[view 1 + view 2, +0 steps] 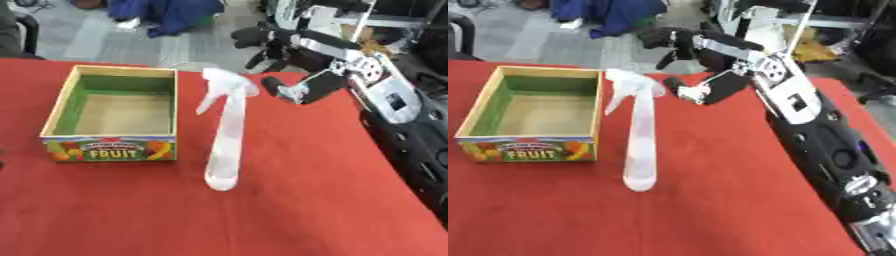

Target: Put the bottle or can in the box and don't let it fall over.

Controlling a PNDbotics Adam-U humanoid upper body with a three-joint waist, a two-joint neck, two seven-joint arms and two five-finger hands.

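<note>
A tall white translucent spray bottle [226, 135] stands upright on the red table [306, 215], its trigger head [225, 82] at the top. To its left sits an open cardboard box [112, 148] with green inner walls and "FRUIT" printed on the front; nothing is inside. My right hand [306, 89] hovers just right of the bottle's head, open, with the thumb low and the dark fingers [262, 40] spread above. It does not touch the bottle. My left hand is out of sight.
My right arm [798, 105] runs along the table's right side. Beyond the far table edge lie grey floor, a blue cloth [166, 12] and a dark chair [22, 30] at the far left.
</note>
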